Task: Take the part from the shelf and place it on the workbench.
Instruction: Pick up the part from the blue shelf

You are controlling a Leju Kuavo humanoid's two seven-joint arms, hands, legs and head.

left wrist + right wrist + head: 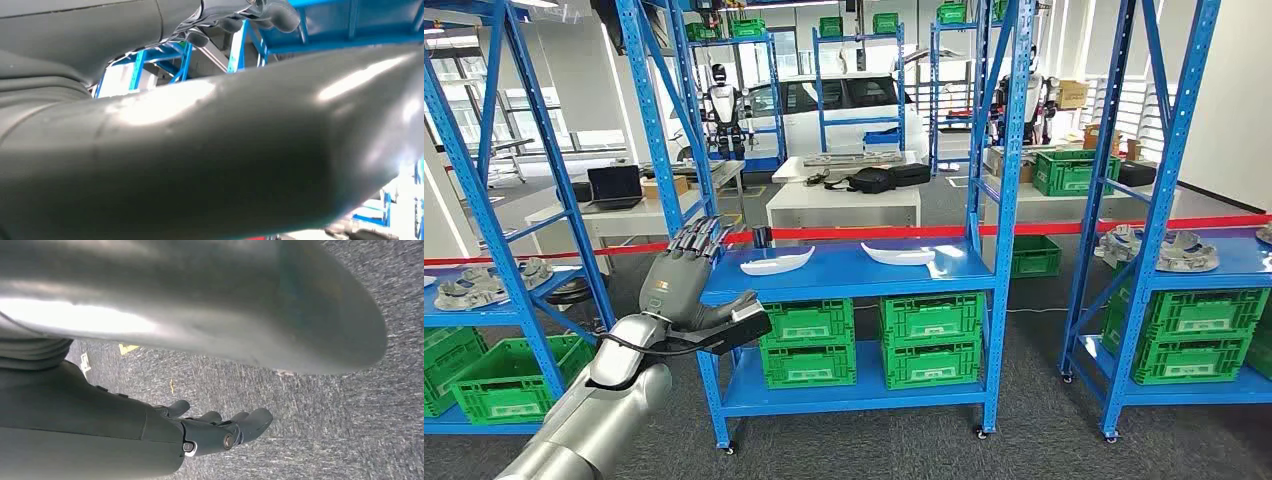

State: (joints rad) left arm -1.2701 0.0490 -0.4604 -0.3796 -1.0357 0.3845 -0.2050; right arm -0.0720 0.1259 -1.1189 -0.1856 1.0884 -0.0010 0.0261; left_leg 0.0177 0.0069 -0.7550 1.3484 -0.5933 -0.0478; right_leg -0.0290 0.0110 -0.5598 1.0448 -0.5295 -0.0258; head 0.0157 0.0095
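Two white curved parts lie on the blue shelf board (844,275), one at the left (776,262) and one further right (899,255). My left hand (686,280) is raised in front of the shelf's left post, just left of the nearer part and apart from it. Its fingers (699,236) point up and spread, its thumb sticks out to the right, and it holds nothing. In the left wrist view the thick thumb (225,160) hides most of the scene, with blue shelf bars behind. My right hand (220,427) hangs over grey carpet, its fingers loose and empty.
Green crates (869,345) fill the lower levels of the middle shelf. Blue racks to the left (484,285) and right (1184,250) carry grey parts and more green crates. Behind a red barrier tape (1044,228) stand white tables (844,205), a white car and other robots.
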